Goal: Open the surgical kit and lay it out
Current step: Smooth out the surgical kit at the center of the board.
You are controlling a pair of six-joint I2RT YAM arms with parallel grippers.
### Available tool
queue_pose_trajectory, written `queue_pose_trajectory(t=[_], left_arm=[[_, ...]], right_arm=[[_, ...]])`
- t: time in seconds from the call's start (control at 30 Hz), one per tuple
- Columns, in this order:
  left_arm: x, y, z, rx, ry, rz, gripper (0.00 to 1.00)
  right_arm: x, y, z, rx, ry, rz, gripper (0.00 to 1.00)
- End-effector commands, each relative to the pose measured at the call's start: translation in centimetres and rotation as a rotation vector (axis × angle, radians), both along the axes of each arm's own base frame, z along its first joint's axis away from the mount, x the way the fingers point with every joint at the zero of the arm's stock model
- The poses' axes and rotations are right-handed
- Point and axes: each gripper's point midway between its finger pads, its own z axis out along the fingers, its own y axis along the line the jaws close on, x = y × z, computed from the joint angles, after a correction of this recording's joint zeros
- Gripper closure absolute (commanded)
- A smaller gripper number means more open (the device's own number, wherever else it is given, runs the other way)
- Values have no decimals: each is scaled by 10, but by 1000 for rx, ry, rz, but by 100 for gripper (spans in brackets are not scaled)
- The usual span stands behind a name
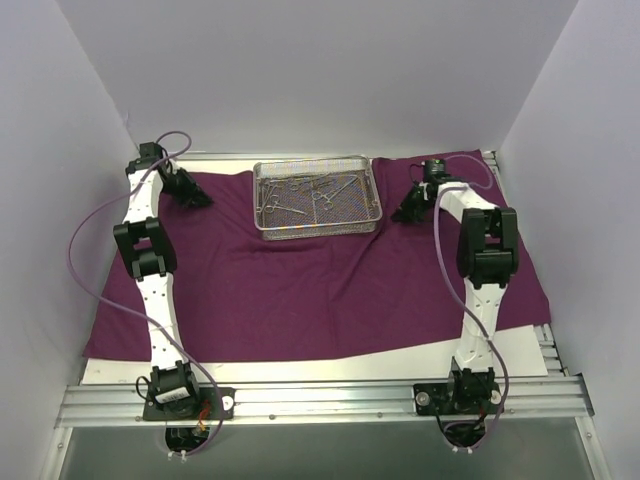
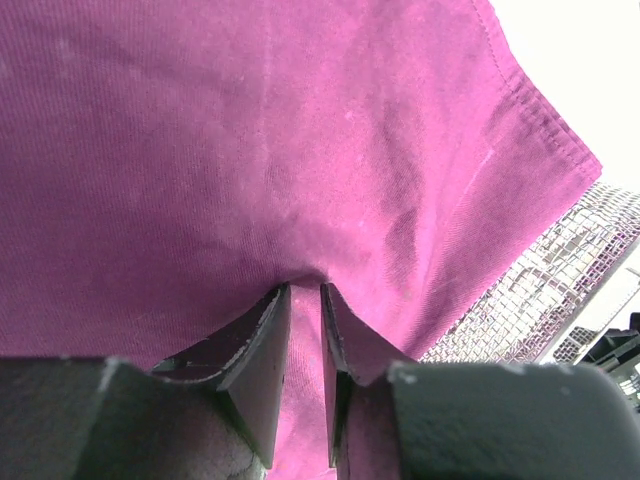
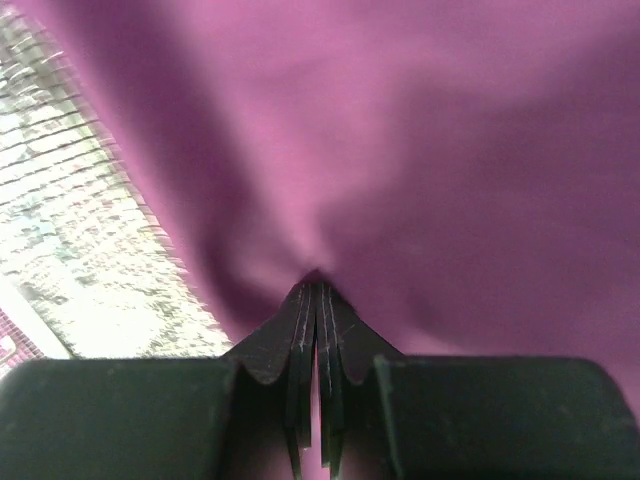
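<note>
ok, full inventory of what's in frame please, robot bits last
cloth wrap: 1, deep purple, spread over most of the table
wire-mesh tray: 1, silver, on the cloth, far centre
instruments: several, too small to count, steel, lying inside the tray
white sheet: 1, white, showing past the cloth's near edge
rail: 1, aluminium, near edge, carrying both arm bases
cables: 2, lilac, one looping along each arm
left gripper: 1, black, far left on the cloth, jaws slightly apart with cloth between them, grip unclear
right gripper: 1, black, on the cloth right of the tray, shut on a pinch of cloth
</note>
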Motion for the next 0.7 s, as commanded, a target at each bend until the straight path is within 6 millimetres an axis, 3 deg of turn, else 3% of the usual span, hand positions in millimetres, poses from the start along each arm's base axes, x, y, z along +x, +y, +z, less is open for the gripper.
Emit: queue_pose_trajectory(t=[0.0,0.17,0.27,0.3,0.5,0.67], left_arm=[[8,7,22,94,-80,-21,70],[3,-25,47,96,-99,-69,69],[2,-29,55,134,-105,-74,68],[2,-28,55,142,-102,-71,67],[-3,-24,47,150,-82,-84,66],[-6,-13,39,180,-63,-83,66]], right_arm=[[-21,-64,14,-156,30,-41,100],[-48,-92,39,-232,19,-49,100],[-62,-99,51,-259,5,-53,100],[-74,-102,41,-268,38,-57,100],[-111,-121,28,-286,107,-112,100],[-161,-122,-6,-278,239,-133,100]])
